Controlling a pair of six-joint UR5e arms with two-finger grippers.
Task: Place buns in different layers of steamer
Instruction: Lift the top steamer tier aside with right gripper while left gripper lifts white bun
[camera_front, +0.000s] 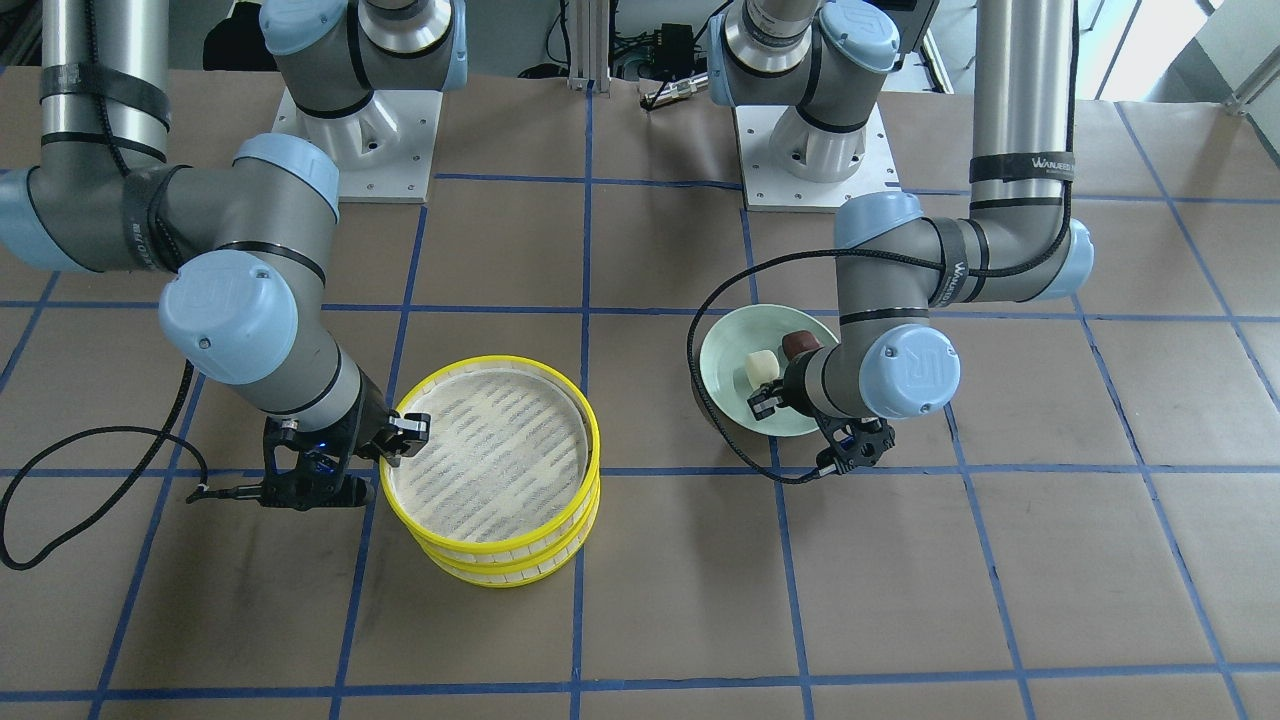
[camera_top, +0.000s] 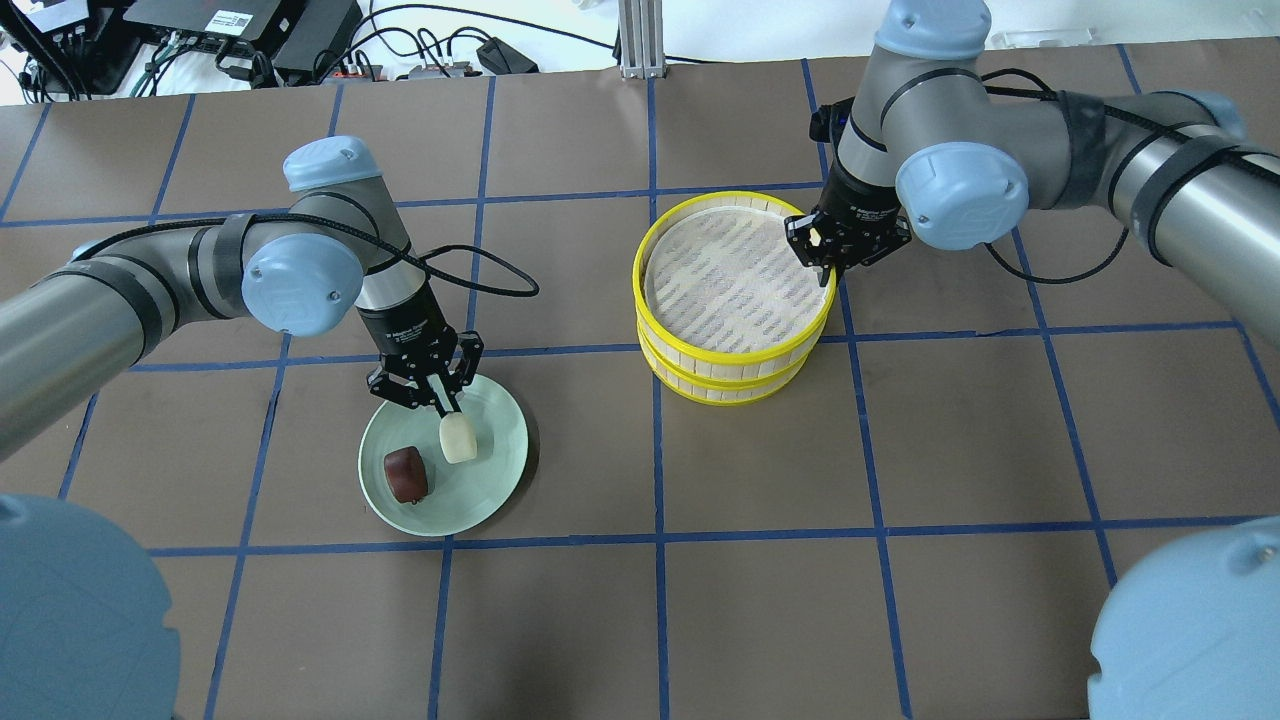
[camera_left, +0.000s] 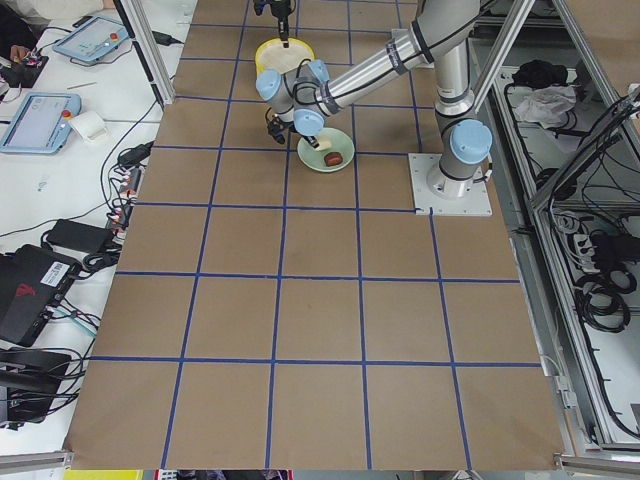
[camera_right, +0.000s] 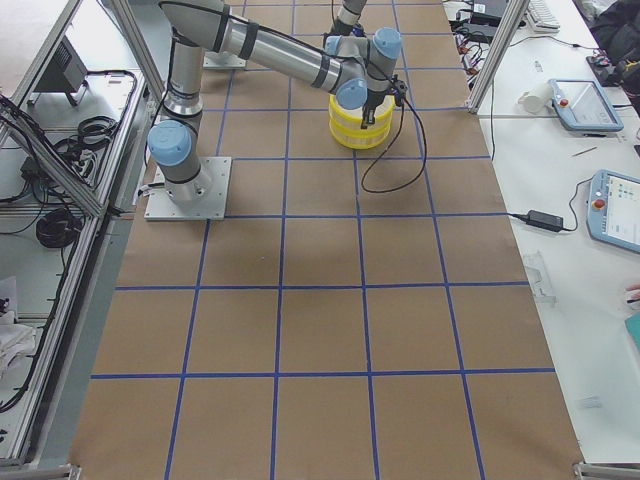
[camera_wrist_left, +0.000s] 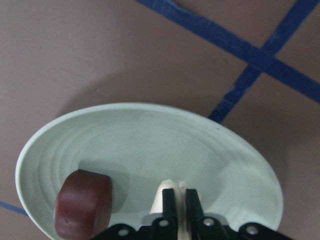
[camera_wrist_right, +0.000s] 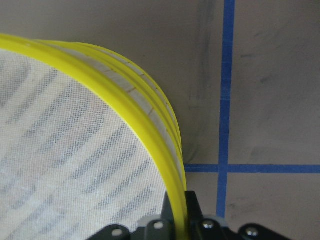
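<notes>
1. Cream-white in colour, the white bun (camera_top: 458, 438) lies on a pale green plate (camera_top: 495, 470), roughly at the plate's middle.
2. Just to its left and a little nearer the robot, the brown bun (camera_top: 406, 474) also sits on the plate. A thin gap separates it from the white bun.
3. The left gripper (camera_top: 443, 405) comes down onto the far end of the white bun. In the left wrist view its fingers (camera_wrist_left: 169, 210) are drawn narrow, with pale bun showing in the slit between them and around their tips, so they pinch that end.
4. The two steamer layers are stacked on the right half of the table, farther from the robot than the plate and well apart from it. The top tray (camera_top: 735, 285) sits squarely on the lower tray (camera_top: 715, 388), and its mesh floor holds nothing.
5. The right gripper (camera_top: 822, 245) sits at the far right edge of the top tray. In the right wrist view its fingers (camera_wrist_right: 192, 210) are closed tight on the yellow rim, one inside and one outside.
6. Both the plate and the stack rest on the brown table (camera_top: 900, 450), which is crossed by blue tape lines (camera_top: 657, 450).
</notes>
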